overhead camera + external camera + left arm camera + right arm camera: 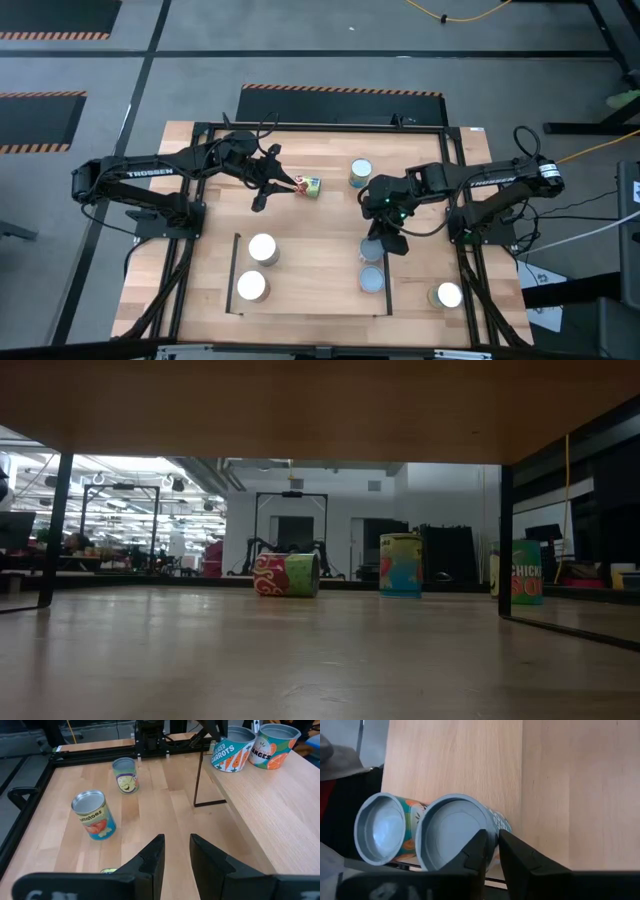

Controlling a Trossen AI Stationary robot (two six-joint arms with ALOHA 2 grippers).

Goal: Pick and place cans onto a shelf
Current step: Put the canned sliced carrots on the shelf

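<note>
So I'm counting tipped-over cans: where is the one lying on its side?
In the high view the tipped can lies near the table's far middle, beside the left gripper, with an upright can to its right.

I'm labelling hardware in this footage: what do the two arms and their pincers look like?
Both arms are dark, near-black jointed links with white "TROSSEN" lettering on the upper link: left arm, right arm. Black cables loop alongside them. A small green light glows near the right pincer. The left pincer has two flat, dark, blade-like fingers.
</note>
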